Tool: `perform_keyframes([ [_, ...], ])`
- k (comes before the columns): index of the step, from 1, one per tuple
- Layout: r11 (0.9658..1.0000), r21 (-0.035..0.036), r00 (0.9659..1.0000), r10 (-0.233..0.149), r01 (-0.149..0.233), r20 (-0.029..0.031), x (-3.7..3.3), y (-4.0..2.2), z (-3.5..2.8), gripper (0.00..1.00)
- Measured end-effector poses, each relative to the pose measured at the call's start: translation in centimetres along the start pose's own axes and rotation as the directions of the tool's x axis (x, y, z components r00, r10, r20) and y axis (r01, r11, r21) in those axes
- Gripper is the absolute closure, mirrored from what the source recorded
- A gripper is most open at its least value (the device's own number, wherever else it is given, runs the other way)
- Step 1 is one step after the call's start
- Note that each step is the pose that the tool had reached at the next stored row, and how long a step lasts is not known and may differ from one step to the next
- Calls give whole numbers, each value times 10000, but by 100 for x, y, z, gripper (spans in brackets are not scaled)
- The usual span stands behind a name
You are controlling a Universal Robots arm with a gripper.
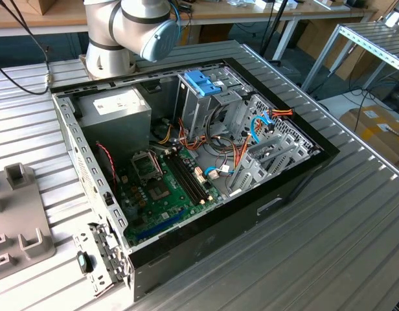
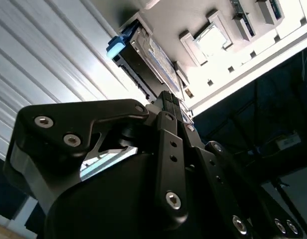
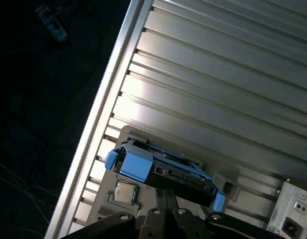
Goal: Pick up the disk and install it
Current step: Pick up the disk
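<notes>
The disk [image 3: 161,167] sits in its light-blue carrier on a grey fixture plate [image 3: 129,137] on the ribbed metal table. In the second wrist view the disk [image 2: 151,52] shows its white and blue label, with a blue tab at one end. My gripper [image 3: 166,193] is well above the disk. In the second wrist view the gripper [image 2: 167,98] points straight at the disk and its tip is still clear of the carrier. In the exterior view the open computer case [image 1: 186,162] lies on its side, with a grey drive cage [image 1: 209,103] inside.
A blue latch [image 1: 203,82] tops the drive cage. Cables [image 1: 241,152] run between the cage and the motherboard [image 1: 164,184]. A processor chip [image 3: 124,191] rests on the fixture beside the disk. The arm's base [image 1: 122,32] stands behind the case. The table edge [image 3: 111,84] runs close to the fixture.
</notes>
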State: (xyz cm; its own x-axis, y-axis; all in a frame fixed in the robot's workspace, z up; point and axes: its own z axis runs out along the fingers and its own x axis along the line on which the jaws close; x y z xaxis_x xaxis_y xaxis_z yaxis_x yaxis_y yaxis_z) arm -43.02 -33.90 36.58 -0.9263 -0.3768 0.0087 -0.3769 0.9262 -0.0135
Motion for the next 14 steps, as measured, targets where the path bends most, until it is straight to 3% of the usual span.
perform_keyframes([
  [3, 9970, 7, 9970, -772, 772, 10, 0, 0, 1, 89],
  [4, 9928, 11, 9928, -1196, 1196, 15, 0, 0, 1, 89],
  [8, 9808, 19, 9808, -1949, 1949, 24, 0, 0, 1, 89],
  [12, 9634, 28, 9634, -2681, 2681, 32, 0, 0, 2, 89],
  [14, 9517, 33, 9517, -3069, 3069, 37, 0, 0, 2, 89],
])
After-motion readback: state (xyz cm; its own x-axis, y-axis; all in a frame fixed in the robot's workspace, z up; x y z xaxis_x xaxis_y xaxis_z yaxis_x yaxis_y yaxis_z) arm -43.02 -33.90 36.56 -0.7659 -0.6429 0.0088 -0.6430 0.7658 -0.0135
